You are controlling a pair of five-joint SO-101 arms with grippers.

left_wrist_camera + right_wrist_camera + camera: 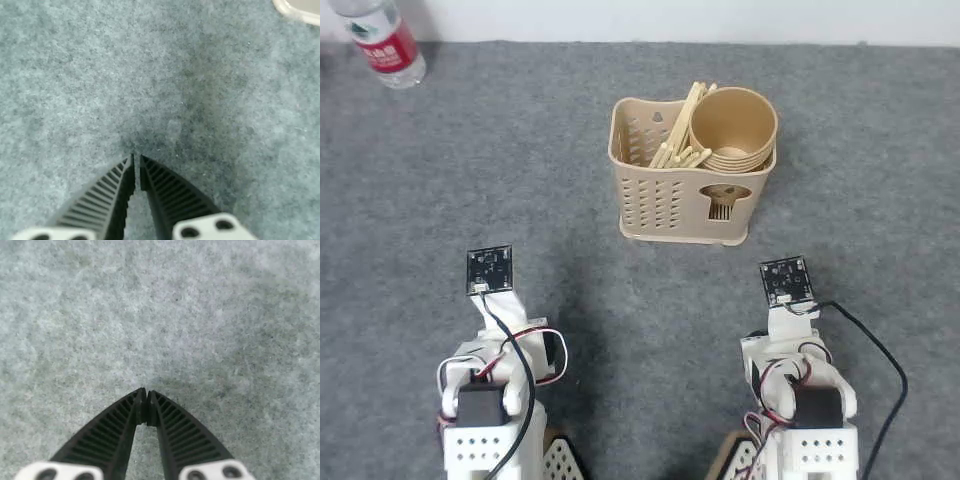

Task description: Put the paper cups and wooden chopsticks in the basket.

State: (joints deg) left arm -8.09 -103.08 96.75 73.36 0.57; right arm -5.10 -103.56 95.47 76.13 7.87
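Jaws closed, chopsticks [685,120] standing tilted in basket [670,205]

The red label on the water bottle [385,42] is too small to read.

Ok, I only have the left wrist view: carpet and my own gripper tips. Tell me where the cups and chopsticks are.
Observer: The paper cups are stacked inside the basket, on its right side in the high view.
Operator: Now the chopsticks.
Observer: The wooden chopsticks stand in the basket too, leaning next to the cups.
Operator: Give me the right gripper.
Observer: The right gripper is shut on nothing, over bare carpet.
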